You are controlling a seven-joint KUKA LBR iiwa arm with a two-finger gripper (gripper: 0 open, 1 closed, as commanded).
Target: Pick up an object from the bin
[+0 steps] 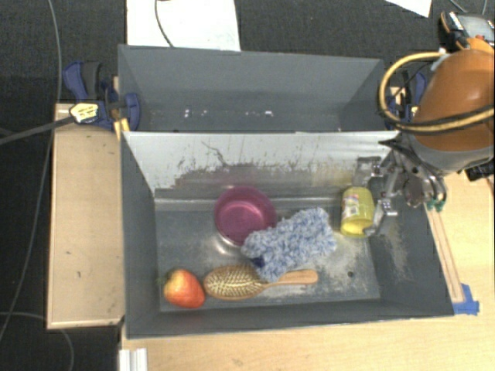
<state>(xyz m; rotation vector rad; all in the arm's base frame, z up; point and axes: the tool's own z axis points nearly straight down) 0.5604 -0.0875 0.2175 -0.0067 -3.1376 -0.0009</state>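
Gripper (380, 203) is seen just beside the small yellow plastic bottle (356, 211) at the grey metal bin's (255, 91) right; grip cannot be told. Bottle should be centred squarely.

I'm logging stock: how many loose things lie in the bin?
5: pink bowl centre, blue duster at its right, yellow bottle right, by the gripper, hairbrush front, apple front left. Something may hide under the duster.
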